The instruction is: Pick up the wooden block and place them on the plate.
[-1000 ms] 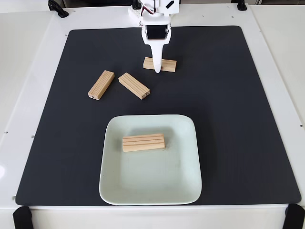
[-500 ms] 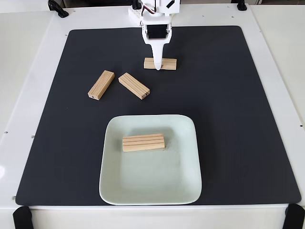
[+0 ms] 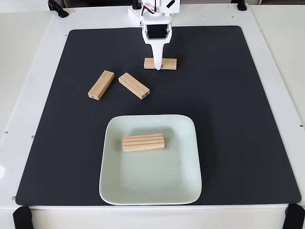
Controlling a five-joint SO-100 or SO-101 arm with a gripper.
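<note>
Reaching down from the far edge of the black mat, the white gripper shows in the fixed view as one tapered finger whose tip crosses the front of a wooden block; whether the jaws stand apart or are closed on that block cannot be told from this angle. That block lies crosswise near the middle of the mat's far edge, its middle part hidden behind the finger. Toward the mat's left side, two more blocks lie near each other: the left one angled one way, the grooved one angled the other, their near ends apart. The pale mint plate sits at the middle of the mat's near edge, its front rim reaching that edge, and a fourth block with lengthwise grooves rests flat on the plate, slightly left of its centre. The mat covers most of the white table
</note>
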